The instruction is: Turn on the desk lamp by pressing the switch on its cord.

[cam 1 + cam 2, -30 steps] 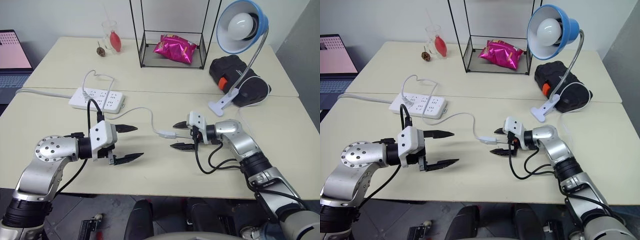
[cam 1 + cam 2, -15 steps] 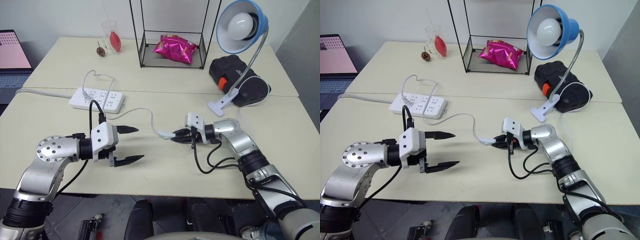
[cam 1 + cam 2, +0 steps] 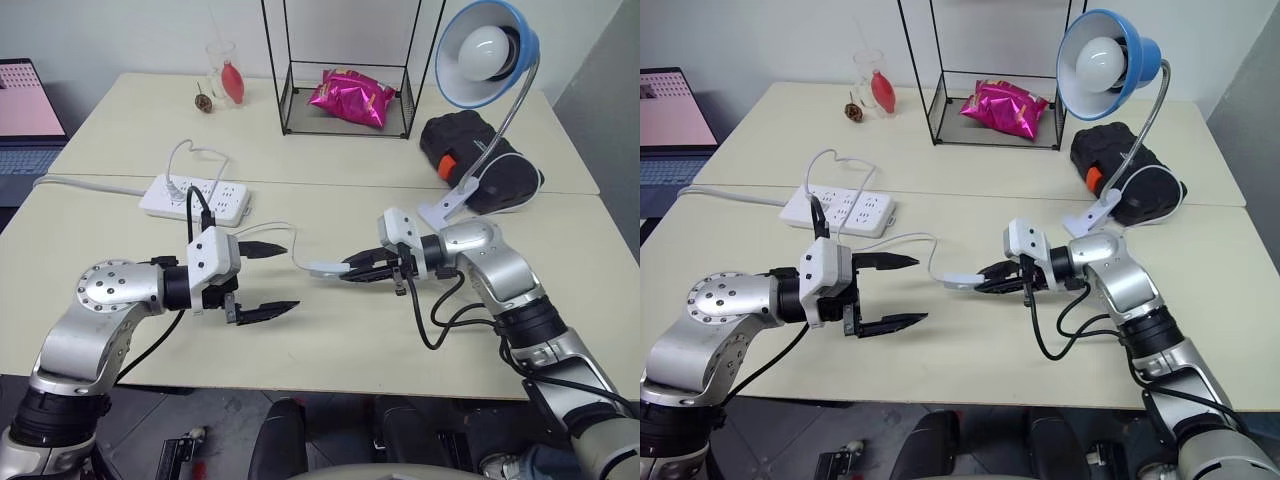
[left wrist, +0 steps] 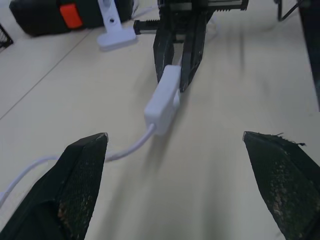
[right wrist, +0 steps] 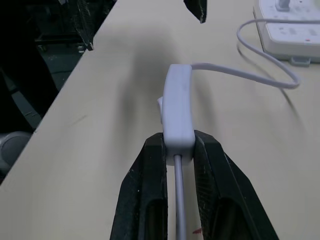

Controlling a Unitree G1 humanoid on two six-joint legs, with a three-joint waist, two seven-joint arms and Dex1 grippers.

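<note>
With the right gripper (image 3: 985,280) clamped on the switch (image 3: 962,281), holding it clear of the table (image 3: 970,370), and the desk lamp (image 3: 1108,62) unlit, next step looks like the wide-open left gripper (image 3: 902,292) closing onto the rocker.

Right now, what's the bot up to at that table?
The right tool is shut on the switch, gripping one end and holding it just off the table. The cord runs from it to the power strip. The left tool is open, facing the switch without touching it. The desk lamp looks unlit; the switch seems not yet pressed.
</note>
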